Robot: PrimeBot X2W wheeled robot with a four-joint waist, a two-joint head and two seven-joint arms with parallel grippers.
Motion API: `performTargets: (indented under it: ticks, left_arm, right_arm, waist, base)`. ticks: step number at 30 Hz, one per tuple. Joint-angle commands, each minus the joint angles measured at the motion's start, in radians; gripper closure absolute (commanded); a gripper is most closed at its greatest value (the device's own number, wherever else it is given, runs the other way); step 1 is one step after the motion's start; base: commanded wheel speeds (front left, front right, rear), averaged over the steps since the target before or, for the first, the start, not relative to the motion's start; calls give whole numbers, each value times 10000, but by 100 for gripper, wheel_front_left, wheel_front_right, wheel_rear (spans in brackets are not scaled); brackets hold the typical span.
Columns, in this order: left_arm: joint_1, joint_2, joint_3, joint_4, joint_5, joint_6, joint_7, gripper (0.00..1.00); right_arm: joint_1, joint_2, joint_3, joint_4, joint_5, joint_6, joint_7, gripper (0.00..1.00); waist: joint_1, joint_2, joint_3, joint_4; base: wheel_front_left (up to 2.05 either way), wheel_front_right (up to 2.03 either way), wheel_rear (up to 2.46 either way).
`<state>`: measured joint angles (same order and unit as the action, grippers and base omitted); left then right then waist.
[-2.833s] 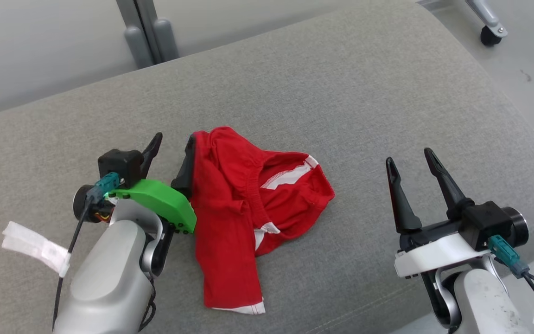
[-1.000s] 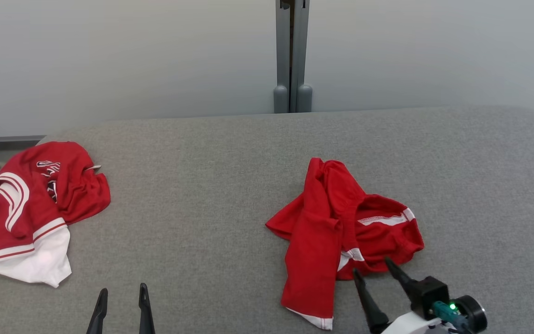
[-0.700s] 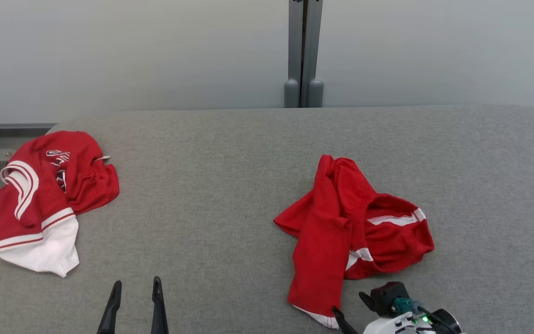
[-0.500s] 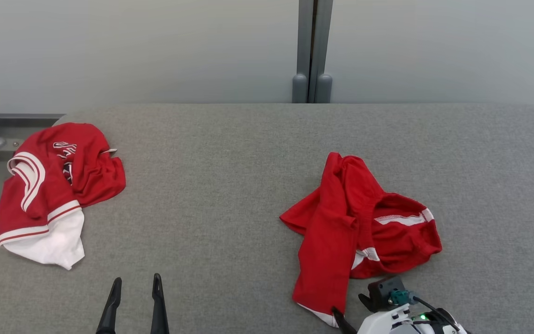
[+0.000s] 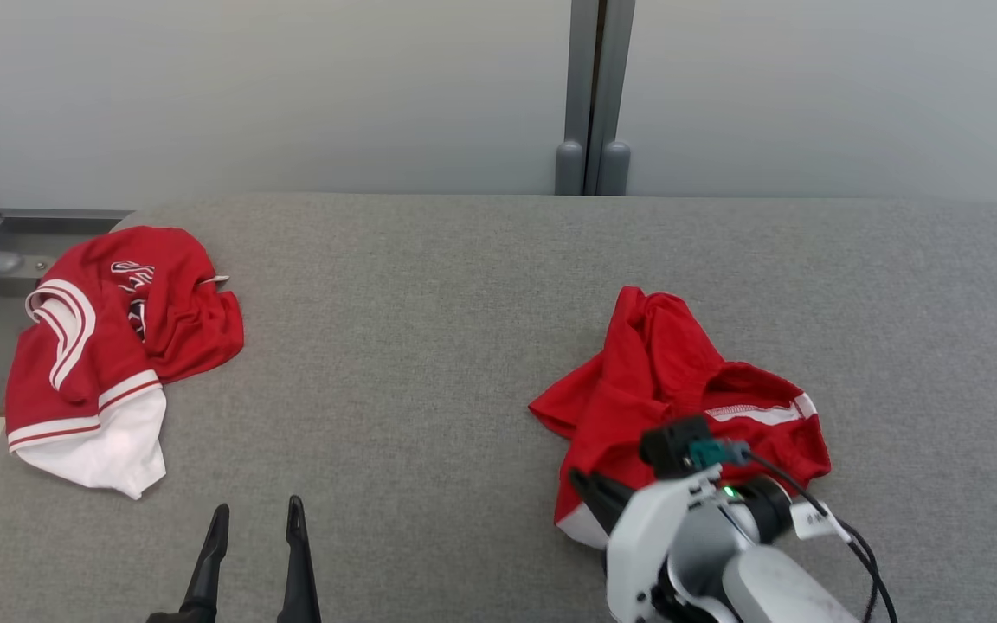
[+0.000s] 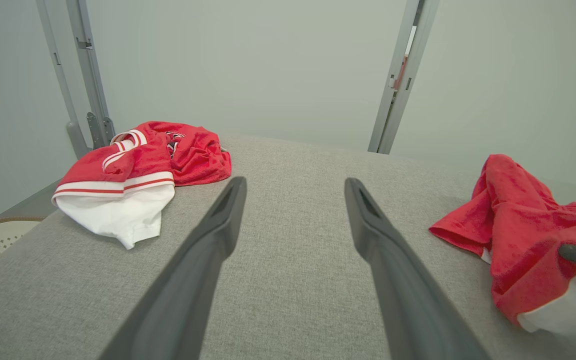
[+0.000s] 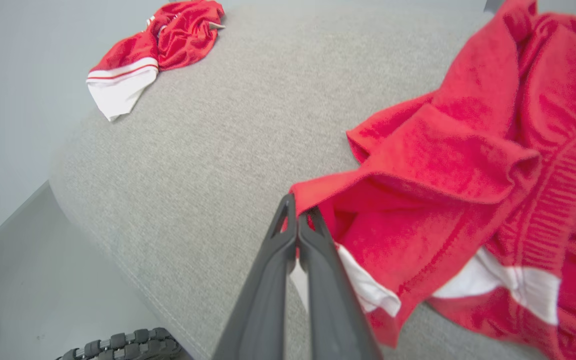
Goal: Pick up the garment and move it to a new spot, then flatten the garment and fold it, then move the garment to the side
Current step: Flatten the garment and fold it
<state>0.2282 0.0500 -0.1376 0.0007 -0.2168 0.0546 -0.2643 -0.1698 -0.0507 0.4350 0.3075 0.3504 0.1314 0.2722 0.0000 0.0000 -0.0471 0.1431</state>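
Right jaws clenched on garment edge: plain in right wrist view, hidden in head view | left jaws released

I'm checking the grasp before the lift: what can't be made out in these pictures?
1. Head view: the garment's near hem, hidden behind the right arm.
2. Right wrist view: how much cloth the shut right end effector pinches, since it covers the spot; the garment's right part runs off the frame.
3. Head view: the jersey's lettering, crumpled and too small.
4. Left wrist view: the garment's near end, cut off at the right edge.
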Motion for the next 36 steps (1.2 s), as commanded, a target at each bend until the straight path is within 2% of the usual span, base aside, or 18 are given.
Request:
performTargets:
  ticks: [1, 6, 11, 15, 22, 28, 30, 36]
  left_arm:
    - [-191, 14, 8, -43, -23, 67, -2, 0]
    - [-440, 13, -252, 11, -4, 81, -2, 0]
    - [-731, 17, -682, 99, -225, 180, -2, 0]
    - [-857, 17, -976, 143, -468, 279, -2, 0]
    - [-977, 19, -1357, 167, -721, 495, -2, 0]
    - [-901, 20, -1435, 26, -833, 706, -2, 0]
    - [-797, 20, -1384, -64, -853, 787, -2, 0]
    - [-660, 20, -1224, -152, -662, 732, -2, 0]
  right_arm:
    - [-410, -5, 180, -293, 109, -12, 176, 100]
    - [-2561, -13, 941, -1339, 646, -12, 1446, 100]
    - [-4447, -3, 987, -1409, 1765, -12, 2189, 100]
    - [-5767, -8, 969, -1042, 2543, -12, 2378, 100]
    - [-7658, -5, 890, 512, 3465, -12, 1865, 100]
    - [-7321, -23, 1013, 1403, 4145, -14, 2041, 100]
    - [-6951, -78, 808, 1526, 3997, -14, 2125, 100]
    - [-5340, -939, -151, 1157, 3877, -11, 2554, 100]
  waist:
    - [0, 0, -46, -60]
    - [0, 0, -101, -119]
    - [0, 0, -223, 113]
    - [0, 0, -306, 350]
    - [0, 0, -440, 730]
    - [0, 0, -489, 741]
    - [0, 0, -445, 598]
    - [0, 0, -257, 3]
  base:
    - [0, 0, 0]
    - [0, 0, 0]
    - [0, 0, 0]
    - [0, 0, 0]
    - [0, 0, 0]
    - [0, 0, 0]
    - [0, 0, 0]
    - [0, 0, 0]
